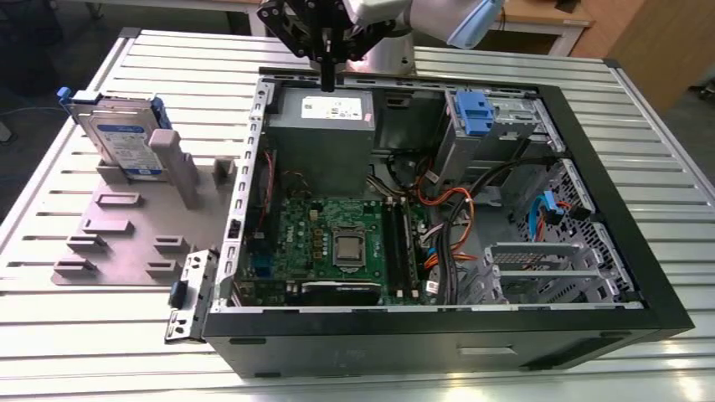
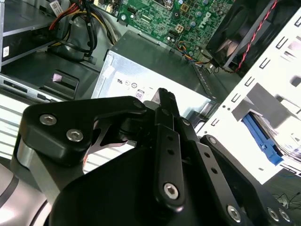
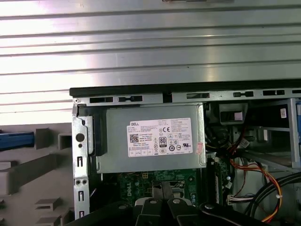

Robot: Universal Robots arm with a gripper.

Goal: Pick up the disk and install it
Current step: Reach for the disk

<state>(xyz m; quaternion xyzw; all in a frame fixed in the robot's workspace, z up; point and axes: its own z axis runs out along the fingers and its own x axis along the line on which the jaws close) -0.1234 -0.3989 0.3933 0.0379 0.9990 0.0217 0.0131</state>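
A white printed label (image 3: 160, 137) covers much of the grey power supply (image 3: 117, 146) face in the first wrist view, with fine text, a barcode and round marks. In the exterior view the disk (image 1: 112, 109) bears a white-and-blue label (image 1: 126, 144), its print too small to read.

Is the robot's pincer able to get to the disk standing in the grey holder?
Probably yes. The disk stands upright in the grey holder outside the computer case, its top edge bare with nothing over it. The pincer hangs above the case's power supply, with open air between.
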